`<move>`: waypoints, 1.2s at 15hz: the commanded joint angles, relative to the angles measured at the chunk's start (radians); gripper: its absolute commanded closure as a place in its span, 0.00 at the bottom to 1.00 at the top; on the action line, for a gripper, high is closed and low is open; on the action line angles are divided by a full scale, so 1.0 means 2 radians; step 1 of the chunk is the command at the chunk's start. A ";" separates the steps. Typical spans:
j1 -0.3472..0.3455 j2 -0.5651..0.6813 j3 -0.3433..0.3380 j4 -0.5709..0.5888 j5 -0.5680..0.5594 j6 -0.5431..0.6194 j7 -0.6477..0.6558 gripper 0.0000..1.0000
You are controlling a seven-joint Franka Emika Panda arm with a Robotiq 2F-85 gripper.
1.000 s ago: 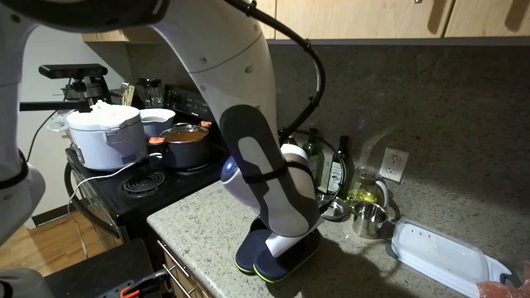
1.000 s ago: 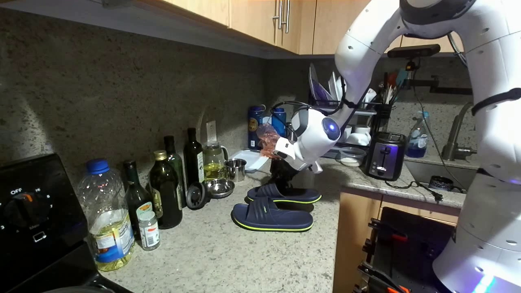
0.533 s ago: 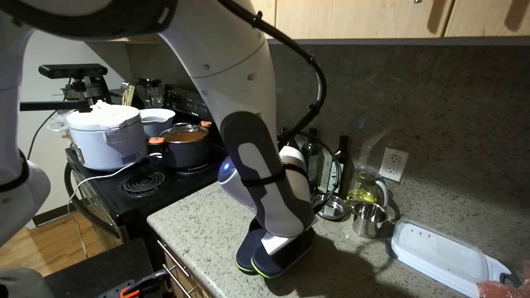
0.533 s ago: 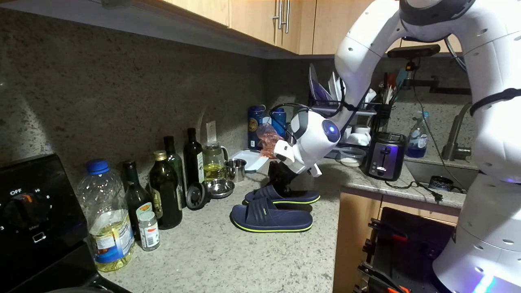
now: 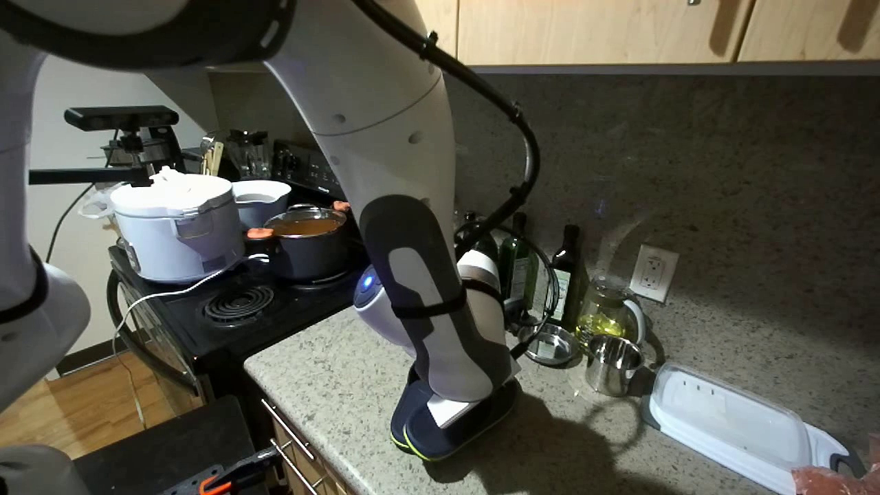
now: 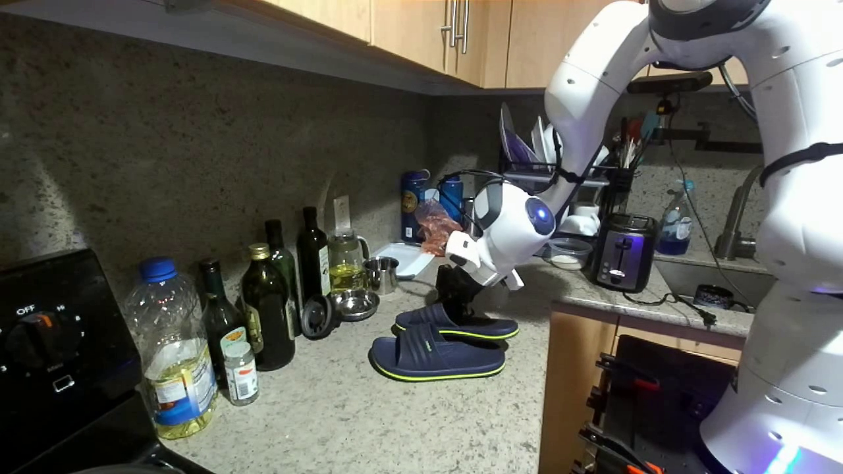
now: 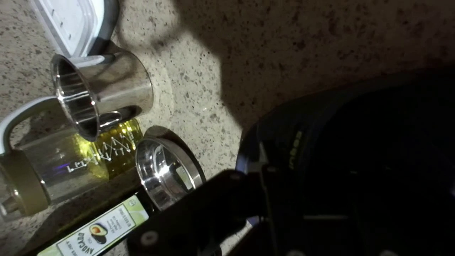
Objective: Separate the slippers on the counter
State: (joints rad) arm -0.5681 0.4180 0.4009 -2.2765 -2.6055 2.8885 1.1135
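1. In the wrist view I can read "AVOCADO" on the green-and-white label (image 7: 101, 229) of a dark bottle (image 7: 108, 223).
2. In an exterior view I read "OFF" above the round black knob (image 6: 43, 339) on the black stove panel (image 6: 99, 375).
3. Yellow lettering marks the navy-black slipper (image 7: 284, 131), too dim for me.

Worktop (image 5: 550, 443): is taking broad shadow beside the tool (image 6: 459, 308)
Metal bowl (image 7: 167, 170): is glaring near the tool
Slipper (image 7: 302, 113): is showing near-black by the tool, wrist view

Claw (image 6: 459, 309) is black with pale screws (image 7: 149, 238), wrist (image 6: 506, 230) above it rounded white with blue light (image 6: 542, 214), arm (image 5: 388, 155) higher up white with dark panel (image 5: 395, 223), black strap (image 5: 430, 308), long black cable (image 5: 471, 77).
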 commanded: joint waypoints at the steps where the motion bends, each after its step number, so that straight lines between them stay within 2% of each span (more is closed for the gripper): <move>1: -0.006 -0.023 0.004 -0.011 0.000 -0.010 -0.029 0.98; 7: 0.003 -0.036 -0.012 0.001 0.000 -0.004 -0.087 0.98; 14: -0.013 -0.008 0.007 0.013 0.000 -0.002 -0.117 0.98; 15: -0.014 -0.006 0.010 0.012 0.000 -0.002 -0.114 0.94; 16: -0.015 -0.005 0.012 0.010 0.000 -0.002 -0.112 0.66; 18: -0.018 -0.010 0.017 0.004 0.000 -0.002 -0.109 0.63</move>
State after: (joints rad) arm -0.5811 0.4129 0.4076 -2.2609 -2.6055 2.8855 0.9039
